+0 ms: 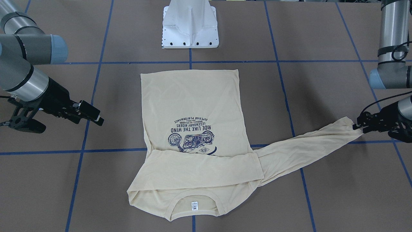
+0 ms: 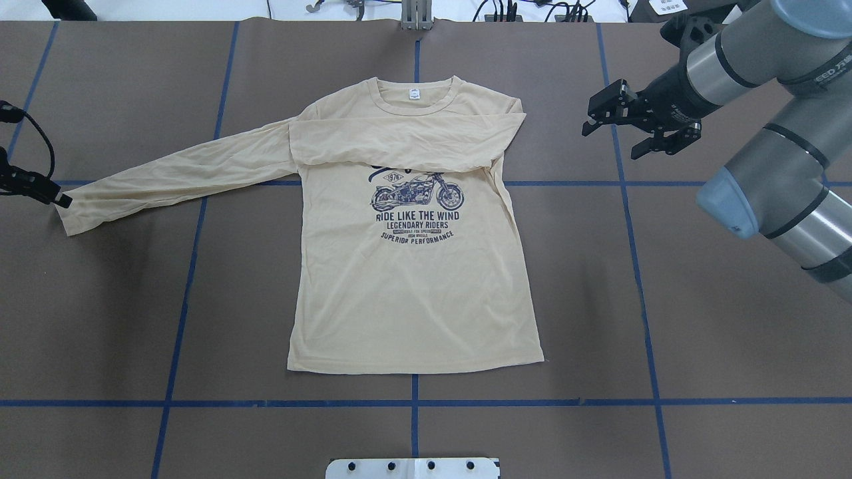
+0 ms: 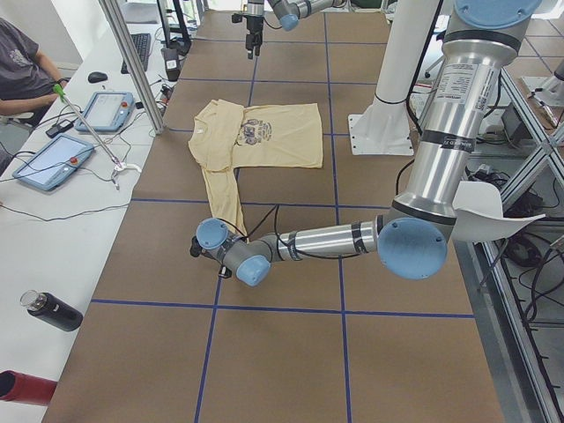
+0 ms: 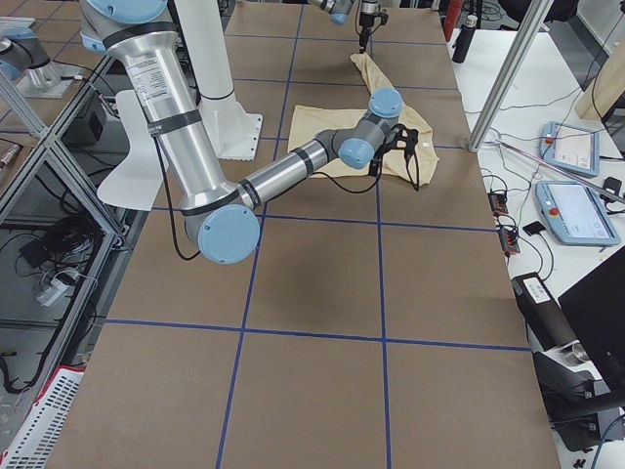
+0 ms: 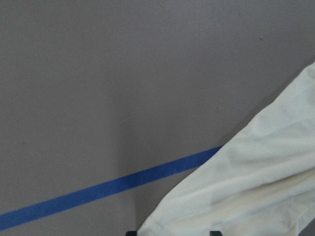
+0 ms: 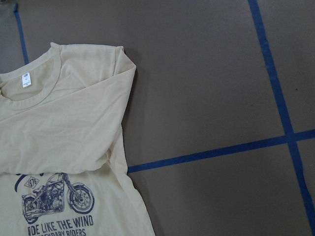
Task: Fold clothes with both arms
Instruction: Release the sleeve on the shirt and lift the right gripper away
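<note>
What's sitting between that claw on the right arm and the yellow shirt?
Nothing. The overhead view shows only bare brown table between the right gripper and the shirt.

Left arm (image 3: 326,240): extended low and far out to the robot's left, forearm nearly level with the tabletop (image 2: 699,319).
Left wrist: turned so the gripper pointed almost straight down.
Left gripper (image 1: 356,126): positioned just above the tabletop surface; jaws were partly open.
Right arm (image 2: 765,179): raised, elbow bent, forearm angled toward the far side.
Right wrist: tilted downward.
Right gripper (image 2: 611,141): held well above the tabletop; jaws were spread apart and held nothing.
</note>
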Action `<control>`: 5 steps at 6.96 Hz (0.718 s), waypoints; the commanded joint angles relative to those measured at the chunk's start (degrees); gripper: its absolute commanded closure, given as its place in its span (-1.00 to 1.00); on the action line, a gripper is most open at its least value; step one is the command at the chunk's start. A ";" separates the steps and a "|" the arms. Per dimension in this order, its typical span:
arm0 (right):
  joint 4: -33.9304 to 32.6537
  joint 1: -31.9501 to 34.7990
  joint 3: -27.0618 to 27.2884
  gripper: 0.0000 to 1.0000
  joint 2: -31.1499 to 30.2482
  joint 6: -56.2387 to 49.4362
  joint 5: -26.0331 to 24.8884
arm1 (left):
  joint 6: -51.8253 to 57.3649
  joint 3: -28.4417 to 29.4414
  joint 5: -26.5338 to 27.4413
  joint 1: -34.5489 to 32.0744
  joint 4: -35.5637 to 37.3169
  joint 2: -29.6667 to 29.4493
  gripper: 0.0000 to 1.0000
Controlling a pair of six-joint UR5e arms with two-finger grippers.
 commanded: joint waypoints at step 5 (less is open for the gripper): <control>0.09 -1.58 0.42 -0.96 0.15 0.95 -2.65 | 0.10 0.25 4.00 -0.44 -0.18 -0.51 -0.13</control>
